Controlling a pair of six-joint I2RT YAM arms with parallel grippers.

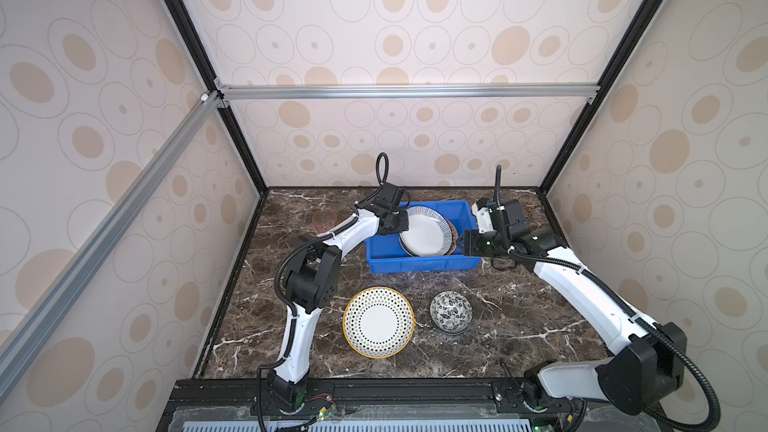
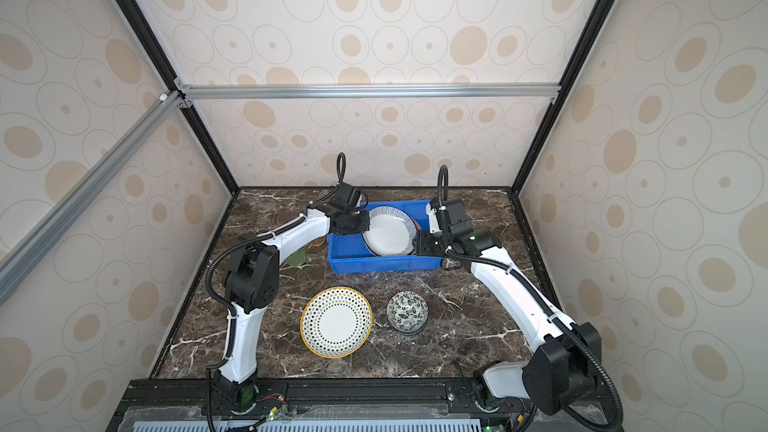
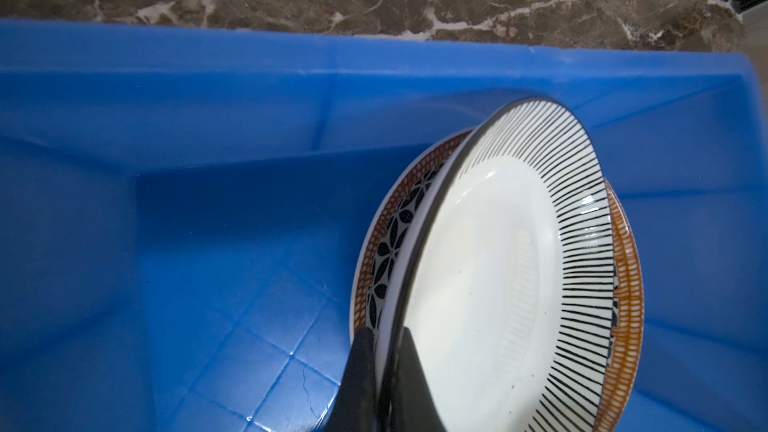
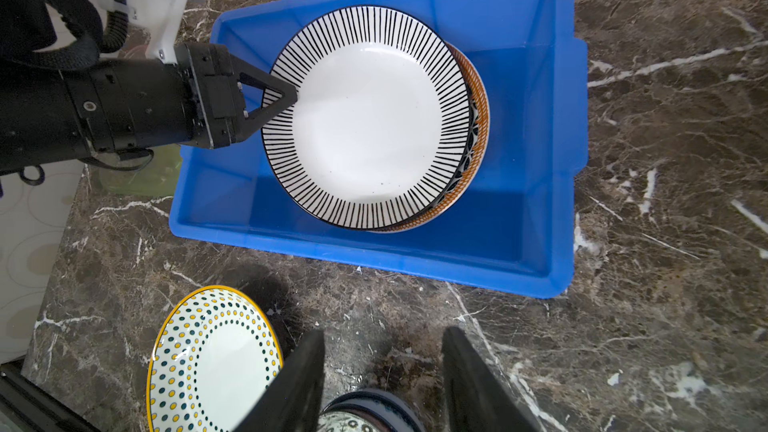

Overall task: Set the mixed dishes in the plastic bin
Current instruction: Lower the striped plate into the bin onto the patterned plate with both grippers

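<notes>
Over the blue bin (image 4: 415, 268), left claw (image 4: 291, 97) pinches the striped plate (image 4: 370, 118) (right claw (image 4: 382, 332) gapes empty).

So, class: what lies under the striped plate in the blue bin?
Under the striped plate, in the blue bin, an orange-hatched rim and a black-and-white petal band peek out. The rest is covered, so one plate or two cannot be told.
</notes>
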